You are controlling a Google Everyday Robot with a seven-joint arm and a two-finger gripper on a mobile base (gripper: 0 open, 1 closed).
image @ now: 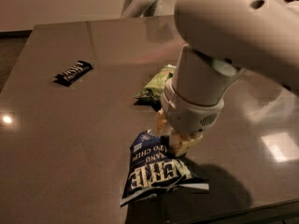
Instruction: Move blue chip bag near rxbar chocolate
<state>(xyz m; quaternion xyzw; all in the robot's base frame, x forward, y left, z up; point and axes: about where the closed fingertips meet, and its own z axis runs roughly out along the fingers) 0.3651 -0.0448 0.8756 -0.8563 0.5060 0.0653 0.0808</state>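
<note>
1. While the blue chip bag (pixel 156 171) hangs lifted near the bench's (pixel 70 139) front edge, the gripper (pixel 172 134) stands over its crumpled top end, jaws narrowed onto it.
2. The rxbar chocolate (pixel 73 73) lies well apart, far left; a green bag (pixel 156 83) sits behind the gripper.

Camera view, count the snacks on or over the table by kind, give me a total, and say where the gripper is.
Chip bags: 2, the blue chip bag and the green bag
Snack bars: 1, the black bar
Total: 3
The gripper is at the top end of the blue chip bag.
</note>
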